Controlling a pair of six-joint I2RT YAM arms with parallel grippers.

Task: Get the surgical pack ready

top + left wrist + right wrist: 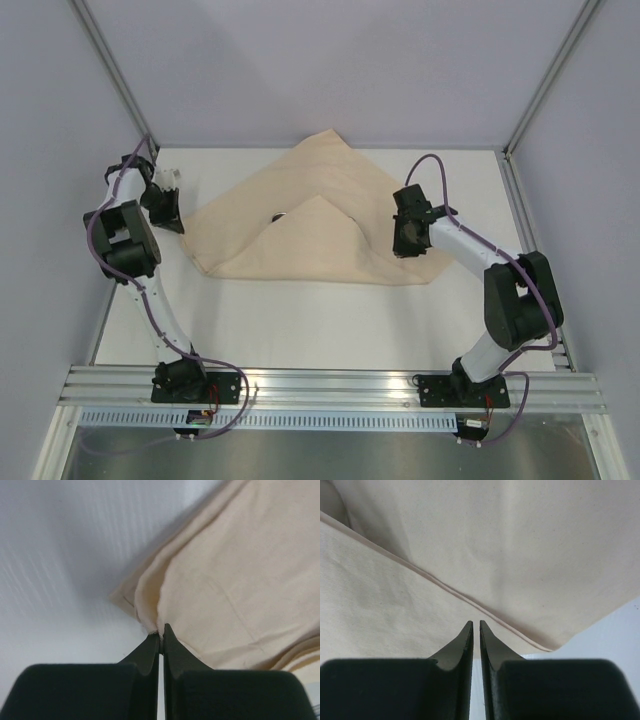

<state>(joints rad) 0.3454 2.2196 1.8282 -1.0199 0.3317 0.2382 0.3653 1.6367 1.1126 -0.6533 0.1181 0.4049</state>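
Pinching the tan cloth sheet point(330, 240) at its left corner, you're clamping the left gripper point(161, 636) fully closed, w/ a bunched fold of hem caught betw the tips. The sheet is lying mid-table point(300, 325), already partly folded, w/ its long axis running left-right betw the two arms and the rest of the fabric spreading away from the left tips toward the right and far side. So the held corner is probably going over toward centre next, i.e. pull inward, not outward. Your right gripper point(476, 626) is hovering over the sheet's right end near a diagonal hem, fingers nearly together w/ only a thin slit and nothing in it, not gripping. The left arm is clearly the one nearer the working corner. A small dark gap point(279, 216) is showing at the fold's centre, can't tell what's in it. No tray or instruments are showing.
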